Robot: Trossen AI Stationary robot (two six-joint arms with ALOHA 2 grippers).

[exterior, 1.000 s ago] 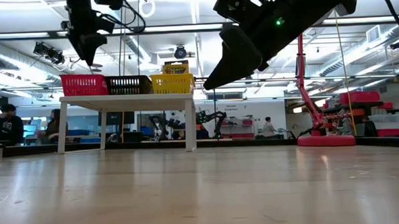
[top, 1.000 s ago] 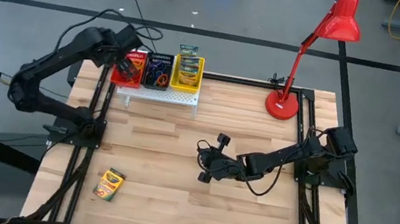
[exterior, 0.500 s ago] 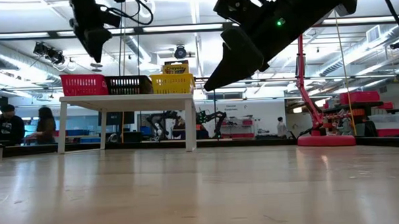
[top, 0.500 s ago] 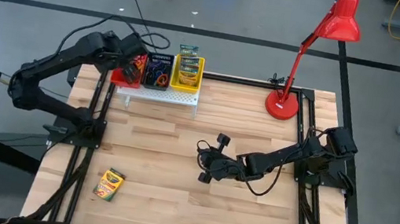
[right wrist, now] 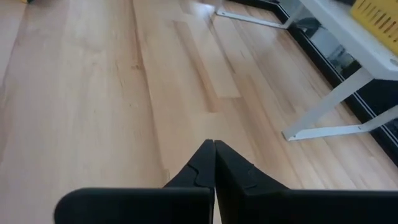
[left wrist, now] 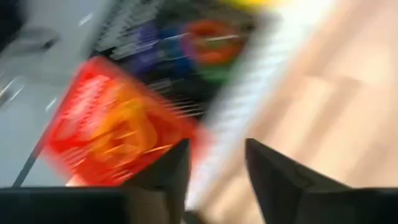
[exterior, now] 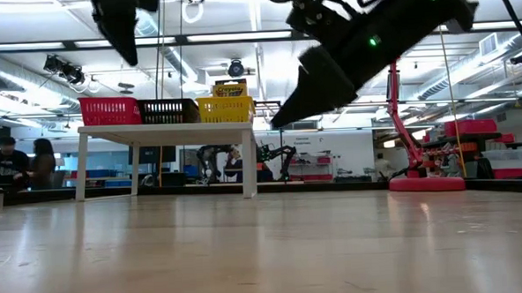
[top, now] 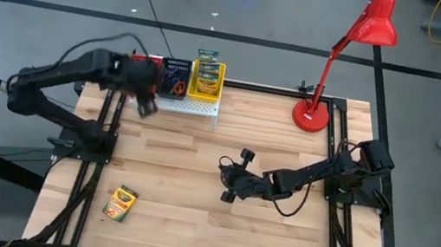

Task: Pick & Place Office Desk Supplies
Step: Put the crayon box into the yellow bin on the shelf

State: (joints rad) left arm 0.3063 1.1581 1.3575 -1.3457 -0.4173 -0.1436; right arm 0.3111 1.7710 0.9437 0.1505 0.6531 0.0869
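Yellow-and-green cardboard crayon box [top: 120,202]: light, stiff; grasp across narrow sides. Left gripper [left wrist: 214,168] fingers apart, empty, well away; right gripper [right wrist: 214,163] closed, empty.

3 baskets [top: 176,77], several crayon boxes [top: 120,202], 1 lamp [top: 349,51]

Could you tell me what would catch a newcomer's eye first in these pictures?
Probably the tall red desk lamp at the table's far right corner, and the row of red basket, black basket and yellow basket on the white stand at the far left. The left gripper hangs beside that stand with nothing between its fingers, and a lone crayon box lies near the table's front left.
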